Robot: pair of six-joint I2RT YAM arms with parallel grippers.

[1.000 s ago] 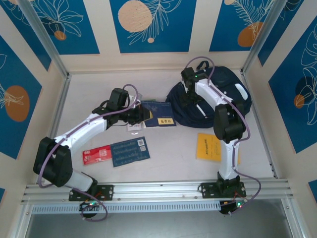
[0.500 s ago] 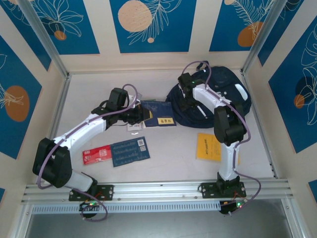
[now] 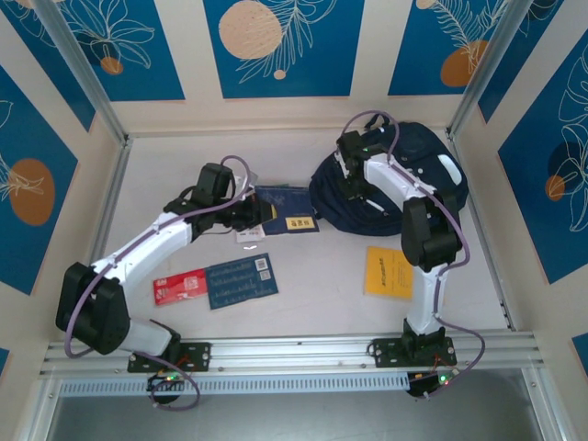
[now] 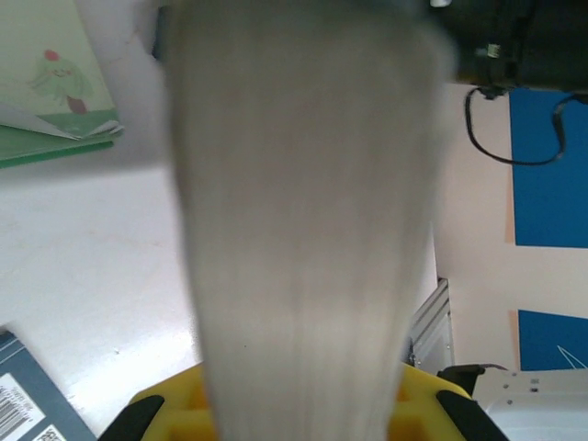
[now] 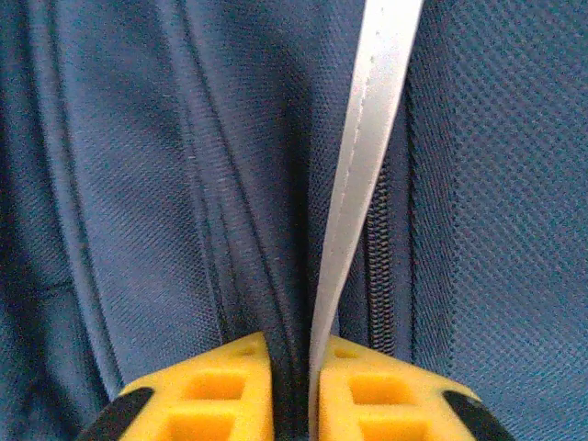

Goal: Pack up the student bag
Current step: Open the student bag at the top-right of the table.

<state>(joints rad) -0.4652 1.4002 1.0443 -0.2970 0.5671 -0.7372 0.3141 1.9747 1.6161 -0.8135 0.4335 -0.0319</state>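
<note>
Desk (image 3: pixel 312 276) of plain white board inside a cream-walled booth (image 3: pixel 276 112), its walls hung with blue panels (image 3: pixel 280 46) printed with orange discs and white leaf outlines. Bare aluminium posts (image 3: pixel 87 78) stand at the far corners, and a ribbed aluminium rail (image 3: pixel 294 349) runs along the near edge, carrying both arm bases.

The student bag (image 3: pixel 413 175), a large dark navy fabric backpack with a white-grey patch, lies slumped at the far right of the desk, close to the right wall. The right arm's fingers (image 5: pixel 262 390) sit on the bag's left half. They are drawn narrow, pinching a dark fold of its fabric beside a zip, and a white-grey strip runs up from between them.

Just left of the bag lies a dark blue book with a yellow label (image 3: pixel 292 213). The left arm's fingers (image 3: pixel 260 213) are closed on the book's edge farthest from the bag, and the wrist view shows a pale, blurred flat surface clamped between them. A small white paper (image 3: pixel 248 236) lies just nearer than that book.

Directly nearer than the bag lies a flat yellow envelope (image 3: pixel 386 273). Well left of the bag and nearer lie a blue printed booklet (image 3: pixel 241 280) and, on the booklet's side away from the bag, a red card (image 3: pixel 179 287) touching it.
</note>
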